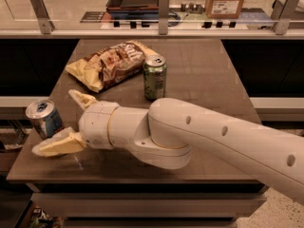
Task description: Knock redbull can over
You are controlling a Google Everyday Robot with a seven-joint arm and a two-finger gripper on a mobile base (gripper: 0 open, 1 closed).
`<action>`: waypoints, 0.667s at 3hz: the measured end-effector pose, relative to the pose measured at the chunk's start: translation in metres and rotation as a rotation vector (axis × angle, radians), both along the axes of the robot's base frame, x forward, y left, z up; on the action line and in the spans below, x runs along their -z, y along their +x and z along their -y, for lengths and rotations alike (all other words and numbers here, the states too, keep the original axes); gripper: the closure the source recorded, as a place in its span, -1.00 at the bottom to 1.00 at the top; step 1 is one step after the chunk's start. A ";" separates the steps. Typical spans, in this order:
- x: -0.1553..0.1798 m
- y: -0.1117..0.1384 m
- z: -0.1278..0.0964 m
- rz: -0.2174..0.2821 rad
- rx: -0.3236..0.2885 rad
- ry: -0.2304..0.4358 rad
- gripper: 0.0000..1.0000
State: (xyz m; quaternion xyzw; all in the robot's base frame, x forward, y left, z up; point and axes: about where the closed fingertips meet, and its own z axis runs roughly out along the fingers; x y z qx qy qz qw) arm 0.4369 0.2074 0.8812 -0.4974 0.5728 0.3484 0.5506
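The redbull can (42, 118), blue and silver with a silver top, stands upright at the table's front left edge. My gripper (58, 122) is open right beside it on its right. One cream finger (81, 99) points up behind the can and the other finger (58, 145) lies just below and in front of it, at or against the can's base. My white arm (199, 137) reaches in from the lower right across the front of the table.
A shorter green can (155, 77) stands upright mid-table, just behind my arm. A brown and yellow chip bag (110, 63) lies at the back left. The dark table (204, 65) ends close to the can's left side. A railing and counter run behind.
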 end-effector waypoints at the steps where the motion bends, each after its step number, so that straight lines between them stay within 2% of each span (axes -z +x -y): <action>1: -0.001 -0.001 -0.001 0.002 -0.002 -0.002 -0.22; 2: -0.002 -0.003 -0.003 0.004 -0.006 -0.003 0.27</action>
